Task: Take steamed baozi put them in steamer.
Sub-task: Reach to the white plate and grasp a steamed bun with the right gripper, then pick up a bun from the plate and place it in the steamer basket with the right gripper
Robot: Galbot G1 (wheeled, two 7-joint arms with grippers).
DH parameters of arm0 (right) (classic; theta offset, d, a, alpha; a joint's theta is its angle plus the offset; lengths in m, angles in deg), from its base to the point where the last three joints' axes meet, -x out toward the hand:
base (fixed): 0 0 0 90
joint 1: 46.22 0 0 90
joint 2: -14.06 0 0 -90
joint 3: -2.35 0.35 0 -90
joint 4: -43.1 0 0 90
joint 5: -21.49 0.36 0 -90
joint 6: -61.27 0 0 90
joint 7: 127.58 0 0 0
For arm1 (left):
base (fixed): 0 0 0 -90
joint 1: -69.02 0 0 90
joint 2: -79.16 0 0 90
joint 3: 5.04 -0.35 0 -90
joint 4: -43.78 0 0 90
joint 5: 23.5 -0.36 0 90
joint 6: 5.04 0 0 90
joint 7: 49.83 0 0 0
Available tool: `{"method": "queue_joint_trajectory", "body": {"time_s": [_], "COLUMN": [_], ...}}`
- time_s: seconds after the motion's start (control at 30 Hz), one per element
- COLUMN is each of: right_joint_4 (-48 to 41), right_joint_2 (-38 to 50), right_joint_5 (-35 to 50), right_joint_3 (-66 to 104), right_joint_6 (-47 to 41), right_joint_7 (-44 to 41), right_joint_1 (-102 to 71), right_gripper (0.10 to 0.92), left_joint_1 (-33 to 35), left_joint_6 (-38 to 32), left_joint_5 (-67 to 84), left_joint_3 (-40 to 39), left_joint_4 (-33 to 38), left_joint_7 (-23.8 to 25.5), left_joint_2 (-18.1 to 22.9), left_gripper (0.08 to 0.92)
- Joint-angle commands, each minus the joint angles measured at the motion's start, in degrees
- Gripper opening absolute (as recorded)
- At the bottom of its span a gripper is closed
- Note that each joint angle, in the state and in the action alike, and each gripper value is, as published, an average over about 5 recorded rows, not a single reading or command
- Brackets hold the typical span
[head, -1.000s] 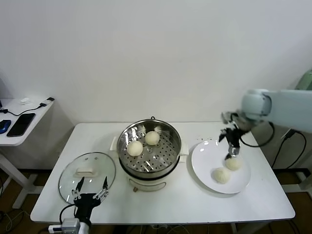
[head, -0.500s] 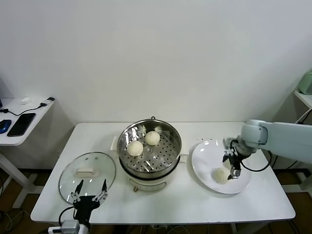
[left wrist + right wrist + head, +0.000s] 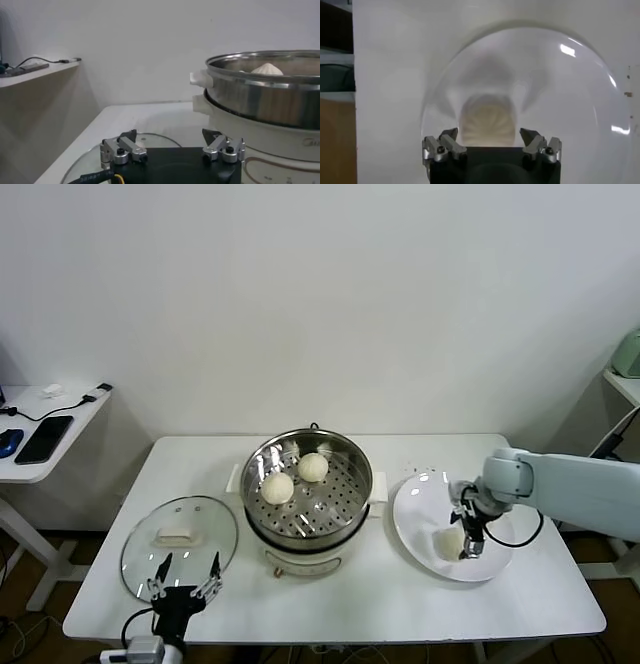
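The steel steamer [image 3: 308,484] stands mid-table with two baozi [image 3: 277,487] [image 3: 313,467] on its perforated tray. My right gripper [image 3: 468,536] is low over the white plate [image 3: 412,496], beside a cream baozi [image 3: 448,541]. In the right wrist view that baozi [image 3: 487,120] lies just beyond and between my gripper's [image 3: 489,137] open jaws, which do not touch it. Only this one bun shows on the plate. My left gripper [image 3: 183,577] is open and empty at the table's front edge, by the glass lid [image 3: 180,534]. The left wrist view shows the gripper [image 3: 170,142] and the steamer [image 3: 270,95].
The glass lid with its cream handle lies flat left of the steamer. A low side table [image 3: 60,409] with a phone [image 3: 42,439] stands at the far left. A white wall backs the table. Bare tabletop [image 3: 530,594] lies in front of the plate.
My right gripper has come down onto the plate and shifted towards the nearer bun. The second bun on the plate no longer shows. The left arm has hardly moved.
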Motion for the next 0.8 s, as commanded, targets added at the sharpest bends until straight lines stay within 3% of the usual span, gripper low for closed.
{"method": "queue_joint_trajectory", "body": {"time_s": [0.03, 0.3, 0.5, 0.8], "right_joint_4": [-1.0, 0.2, 1.2, 0.4], "right_joint_2": [-0.6, -0.2, -2.2, -14.7], "right_joint_5": [-1.4, -2.0, 0.7, 6.1], "right_joint_3": [1.9, 0.7, -4.5, -12.0], "right_joint_6": [-0.2, -0.1, 3.0, 19.3], "right_joint_7": [-0.2, -1.7, -5.9, -18.4], "right_joint_1": [-2.2, 0.6, 13.5, 41.7], "right_gripper": [0.778, 0.612, 0.586, 0.585], "left_joint_1": [0.1, 0.6, 0.7, 1.0], "left_joint_6": [-0.1, -0.1, 0.3, 0.7], "left_joint_5": [0.1, 0.0, -0.2, -0.3], "left_joint_3": [-0.1, -0.3, -0.6, -0.8], "left_joint_4": [0.1, 0.5, 1.3, 2.7], "left_joint_7": [0.0, 0.0, 0.0, 0.2], "left_joint_2": [-0.1, 0.1, 0.4, 0.3], "left_gripper": [0.823, 0.823, 0.823, 0.823]}}
